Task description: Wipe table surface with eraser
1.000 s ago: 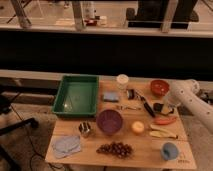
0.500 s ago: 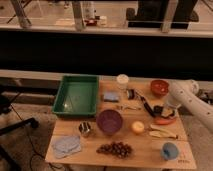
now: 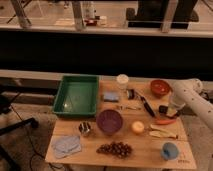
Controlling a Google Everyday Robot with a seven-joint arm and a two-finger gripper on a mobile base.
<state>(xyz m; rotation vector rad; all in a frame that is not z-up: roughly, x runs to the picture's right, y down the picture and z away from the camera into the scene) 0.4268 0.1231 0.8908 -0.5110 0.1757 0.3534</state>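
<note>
1. The eraser [image 3: 163,109] shows as a small dark block on the right part of the table surface [image 3: 145,157]. It lies just in front of the red-brown bowl [image 3: 160,87] and just behind an orange-red item [image 3: 165,121].
2. The white arm [image 3: 192,97] reaches in from the right edge. The gripper [image 3: 170,105] at its end sits just beside the eraser, on the eraser's right and slightly behind it.
3. I cannot tell whether the gripper touches the eraser, but it is pressed together.
4. The long black-handled utensil [image 3: 146,106] lies just left of the eraser. The light-blue block [image 3: 111,96] and the green tray [image 3: 77,95] are well apart from it, further left.
</note>
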